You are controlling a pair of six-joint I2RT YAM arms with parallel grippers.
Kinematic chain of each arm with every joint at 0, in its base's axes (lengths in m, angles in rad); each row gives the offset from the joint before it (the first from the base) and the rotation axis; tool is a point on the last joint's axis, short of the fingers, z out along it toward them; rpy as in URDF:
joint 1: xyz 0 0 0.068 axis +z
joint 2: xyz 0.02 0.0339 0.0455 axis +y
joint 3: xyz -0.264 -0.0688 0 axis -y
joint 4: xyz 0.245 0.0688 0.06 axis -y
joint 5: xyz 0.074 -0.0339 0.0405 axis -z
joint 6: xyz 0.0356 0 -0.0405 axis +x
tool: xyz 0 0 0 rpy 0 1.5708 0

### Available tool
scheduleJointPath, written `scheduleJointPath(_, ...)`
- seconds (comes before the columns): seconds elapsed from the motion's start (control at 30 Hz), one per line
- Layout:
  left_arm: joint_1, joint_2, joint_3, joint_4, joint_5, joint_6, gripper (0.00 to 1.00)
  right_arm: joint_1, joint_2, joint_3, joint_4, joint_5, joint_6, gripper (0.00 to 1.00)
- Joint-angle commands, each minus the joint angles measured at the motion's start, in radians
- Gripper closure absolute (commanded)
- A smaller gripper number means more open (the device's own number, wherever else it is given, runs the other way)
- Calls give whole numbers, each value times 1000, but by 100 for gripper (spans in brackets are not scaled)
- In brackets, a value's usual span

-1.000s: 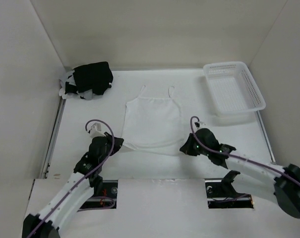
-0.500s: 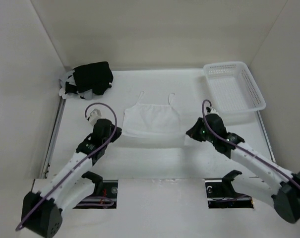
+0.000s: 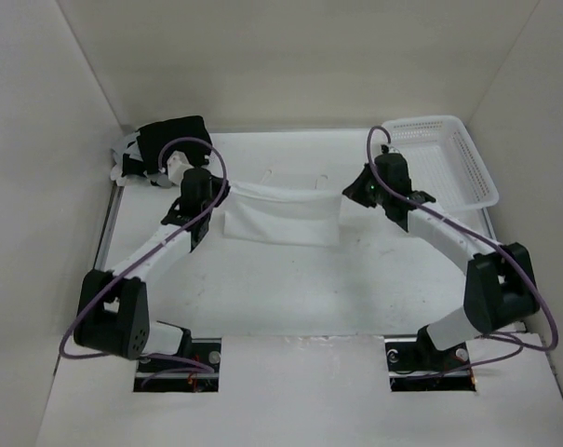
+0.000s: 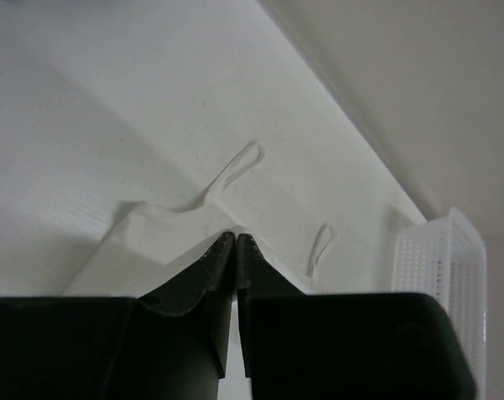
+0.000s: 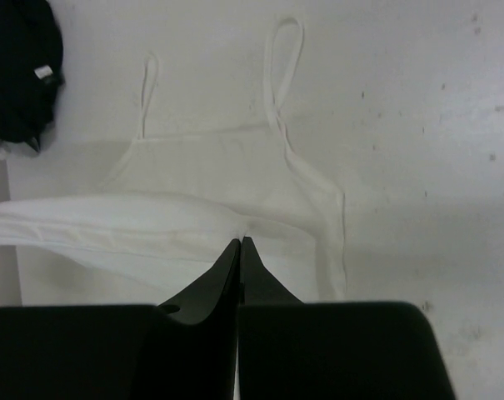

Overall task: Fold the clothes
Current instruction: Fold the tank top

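The clothes (image 3: 279, 220), a small white camisole, lie at the far middle of the table, doubled over on themselves. The lower edge is lifted and stretched between both grippers above the upper half. My left gripper (image 3: 227, 192) is shut on the left corner of that edge, my right gripper (image 3: 348, 194) on the right corner. In the left wrist view the shut tips (image 4: 236, 237) pinch white fabric (image 4: 152, 237), with both straps (image 4: 239, 163) beyond. The right wrist view shows the shut gripper (image 5: 241, 242) pinching the raised fold over the clothes (image 5: 210, 162), both straps lying flat ahead.
A black garment bundle (image 3: 174, 144) sits in the far left corner, close to the left arm. A white mesh basket (image 3: 439, 172) stands at the far right, just beyond the right arm. White walls enclose the table on three sides.
Both arms have reached forward from the near side, carrying the lower edge of the clothes away from me and over the upper half. The garment now looks about half as long.
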Motion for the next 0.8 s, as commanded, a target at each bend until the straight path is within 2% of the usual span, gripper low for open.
scheduleJointPath(0.0,19,123,120,107,-4,16,95,-42,99,121,70,-55,-19,100)
scheduleJointPath(0.2,48,408,346,109,16,33,95,-86,366,361,56,-86,-28,100)
scheduleJointPath(0.37,70,598,501,100,12,30,92,-114,520,513,39,-77,-23,98)
scheduleJointPath(0.4,73,621,519,100,11,28,90,-117,540,538,25,-72,-22,97)
scheduleJointPath(0.47,82,658,550,96,10,36,75,-111,570,579,2,-55,-31,85)
scheduleJointPath(0.5,93,663,553,90,21,33,61,-111,571,586,-5,-43,-35,77)
scheduleJointPath(0.57,102,620,515,81,24,33,49,-103,528,549,4,-3,-43,65)
scheduleJointPath(0.6,102,585,478,86,22,36,46,-95,508,531,7,15,-51,62)
scheduleJointPath(0.67,93,501,382,102,12,49,46,-66,436,454,16,72,-63,57)
scheduleJointPath(0.73,65,412,255,130,-8,71,51,-30,350,330,62,129,-72,55)
scheduleJointPath(0.77,48,379,196,142,-21,76,54,-13,301,254,96,158,-66,61)
